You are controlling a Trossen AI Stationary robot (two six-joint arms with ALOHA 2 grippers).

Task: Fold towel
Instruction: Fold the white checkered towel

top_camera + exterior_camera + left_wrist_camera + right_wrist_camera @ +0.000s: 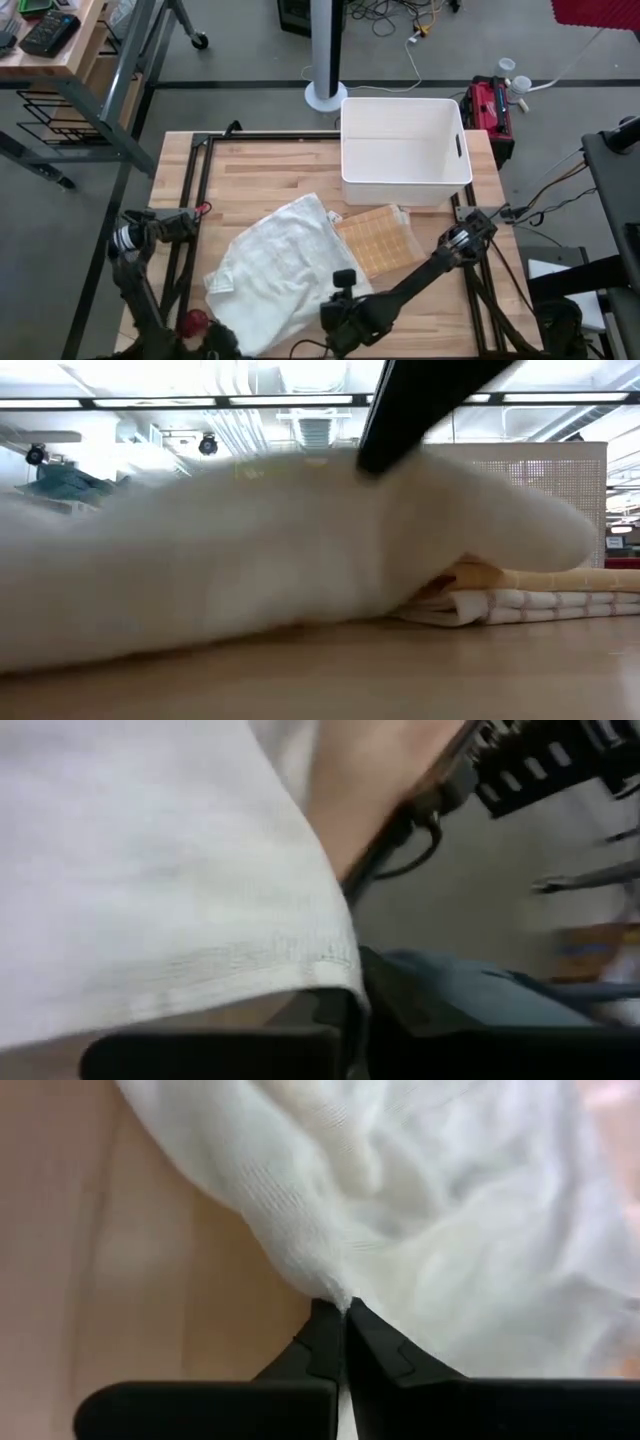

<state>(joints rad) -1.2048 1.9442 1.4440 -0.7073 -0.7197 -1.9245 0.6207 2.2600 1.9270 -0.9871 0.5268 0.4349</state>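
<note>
1. Towel, white crumpled cloth (275,270), lies on wooden table (270,170) near front edge.
2. Right end effector (345,1312) closed, pinching towel's edge.
3. Left end effector (355,1005) closed on towel's hem.

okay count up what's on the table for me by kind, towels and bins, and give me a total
White towels being folded: 1, the white towel, pinched by the left gripper and right gripper
Folded towels in a stack: 2, a tan towel on a white striped towel
Bins: 1, the white bin
Total: 4
</note>
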